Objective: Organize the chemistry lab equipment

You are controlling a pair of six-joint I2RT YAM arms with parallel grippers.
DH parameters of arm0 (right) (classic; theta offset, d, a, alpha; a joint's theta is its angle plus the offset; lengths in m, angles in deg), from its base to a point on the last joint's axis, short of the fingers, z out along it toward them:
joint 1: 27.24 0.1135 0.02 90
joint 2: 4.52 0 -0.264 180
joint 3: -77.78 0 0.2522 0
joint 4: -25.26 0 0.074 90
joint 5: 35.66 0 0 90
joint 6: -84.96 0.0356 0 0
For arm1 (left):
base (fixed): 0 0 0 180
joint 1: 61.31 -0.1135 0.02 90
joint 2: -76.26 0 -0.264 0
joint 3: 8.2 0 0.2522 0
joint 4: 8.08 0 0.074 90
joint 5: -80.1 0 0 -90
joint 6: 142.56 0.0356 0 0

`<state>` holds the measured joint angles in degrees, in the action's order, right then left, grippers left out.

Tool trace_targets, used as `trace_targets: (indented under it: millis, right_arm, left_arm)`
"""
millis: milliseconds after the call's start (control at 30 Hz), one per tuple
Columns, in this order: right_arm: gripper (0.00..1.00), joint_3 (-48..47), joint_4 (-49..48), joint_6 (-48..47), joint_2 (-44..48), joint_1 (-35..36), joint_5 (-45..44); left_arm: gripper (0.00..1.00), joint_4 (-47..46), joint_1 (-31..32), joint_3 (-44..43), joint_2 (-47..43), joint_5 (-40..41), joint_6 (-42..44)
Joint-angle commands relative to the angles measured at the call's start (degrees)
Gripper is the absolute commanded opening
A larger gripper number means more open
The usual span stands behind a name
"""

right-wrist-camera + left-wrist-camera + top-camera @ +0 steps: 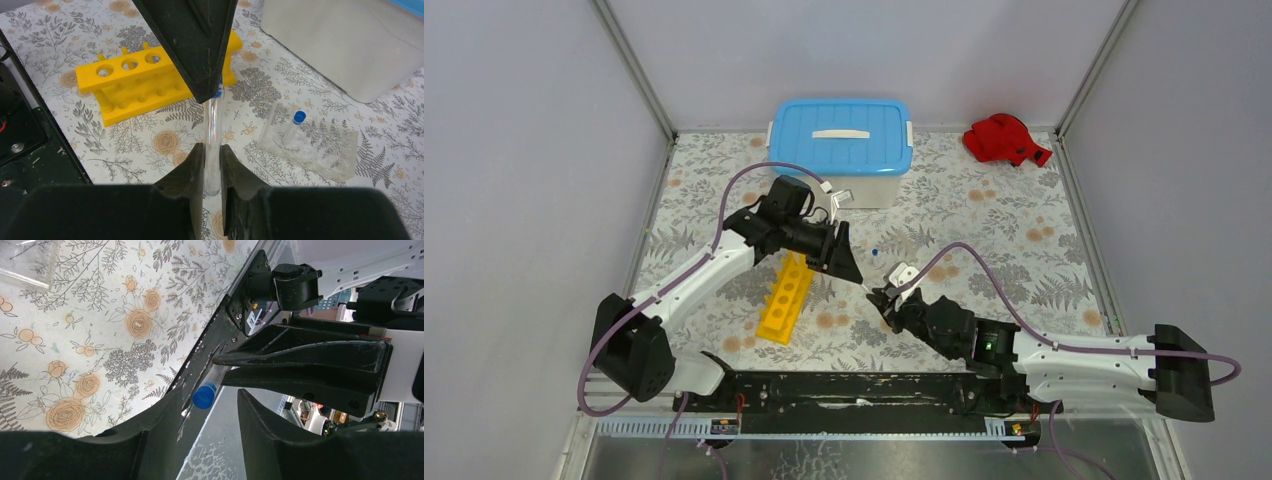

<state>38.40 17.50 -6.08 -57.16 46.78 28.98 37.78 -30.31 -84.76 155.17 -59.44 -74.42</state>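
Observation:
My right gripper (886, 298) is shut on the lower end of a clear blue-capped tube (212, 135) and holds it above the table. My left gripper (852, 272) is open, its jaws on either side of the tube's blue cap (204, 396) without clamping it. In the right wrist view the left fingers (195, 45) hide the cap. The yellow test-tube rack (786, 297) lies on the table under the left arm, its holes empty (150, 80). A second small blue-capped tube (295, 122) rests on a clear plastic piece (325, 150). The black wire ring stand is out of view.
The white tub with a blue lid (842, 135) stands at the back centre, close behind the left arm. A red cloth (1004, 140) lies in the back right corner. The arms' black base bar (864, 385) runs along the near edge.

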Motion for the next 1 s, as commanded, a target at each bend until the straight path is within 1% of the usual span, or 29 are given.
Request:
trace_targets:
  millis: [0, 633, 733, 833, 967]
  right_arm:
    - [0.06, -0.91, -3.59, -0.74, -0.49, -0.51, 1.57]
    - [0.05, -1.53, -4.05, -0.65, -2.03, -1.07, 2.74]
    - [0.04, -1.5, -4.06, -0.63, -2.03, -1.22, 2.76]
    - [0.04, -1.39, -4.06, -0.63, -1.94, -1.33, 2.82]
    - [0.04, -1.36, -4.06, -0.63, -1.94, -1.5, 3.04]
  left_arm:
    - [0.51, -2.92, -0.42, 0.84, 0.25, -2.54, 1.02]
    - [0.39, -3.54, -0.34, 1.5, 1.06, -3.81, 1.89]
    - [0.33, -3.53, -0.37, 1.52, 1.28, -3.79, 2.17]
    - [0.25, -3.53, -0.35, 1.44, 1.37, -3.96, 2.44]
    - [0.21, -3.53, -0.35, 1.31, 1.49, -3.92, 2.44]
